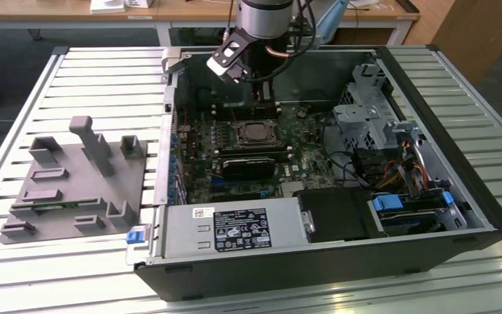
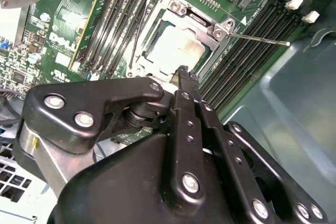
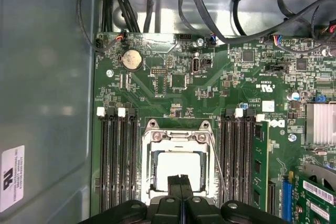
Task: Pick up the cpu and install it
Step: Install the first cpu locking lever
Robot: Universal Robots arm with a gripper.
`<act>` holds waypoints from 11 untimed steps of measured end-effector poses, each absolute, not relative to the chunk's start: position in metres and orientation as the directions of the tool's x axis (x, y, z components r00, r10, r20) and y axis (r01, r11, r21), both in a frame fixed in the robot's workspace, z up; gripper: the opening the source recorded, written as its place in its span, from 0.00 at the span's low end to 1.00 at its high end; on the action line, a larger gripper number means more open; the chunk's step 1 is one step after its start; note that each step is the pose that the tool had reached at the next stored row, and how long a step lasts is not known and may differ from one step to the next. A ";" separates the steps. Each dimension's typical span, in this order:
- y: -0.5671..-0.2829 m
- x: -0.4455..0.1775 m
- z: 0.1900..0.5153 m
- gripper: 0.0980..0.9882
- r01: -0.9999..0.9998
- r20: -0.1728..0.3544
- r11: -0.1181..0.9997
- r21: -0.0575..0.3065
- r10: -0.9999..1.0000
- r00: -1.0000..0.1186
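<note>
The arm (image 1: 264, 16) points down into the computer case (image 1: 321, 275). Its end effector (image 3: 180, 181) hangs inside, fingers pressed together.

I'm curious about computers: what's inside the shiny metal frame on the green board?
A flat, silvery square chip lies inside the shiny metal frame. The black tool is in front of it and hides one edge of the chip.

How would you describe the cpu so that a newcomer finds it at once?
Look inside the open computer case, at the green motherboard. Near its middle sits a metal socket frame; the cpu is the pale flat square inside it, unlike the long dark memory slots beside it.
</note>
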State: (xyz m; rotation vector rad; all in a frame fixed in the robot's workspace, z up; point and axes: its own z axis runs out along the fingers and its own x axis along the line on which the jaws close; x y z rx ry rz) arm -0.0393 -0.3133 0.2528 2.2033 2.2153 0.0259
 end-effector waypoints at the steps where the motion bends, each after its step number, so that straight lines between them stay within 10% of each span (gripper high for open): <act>1: -0.313 -0.039 0.254 0.01 1.000 0.000 0.005 0.024 1.000 -0.005; 11: -0.313 -0.039 0.267 0.01 1.000 0.000 0.005 0.024 1.000 -0.005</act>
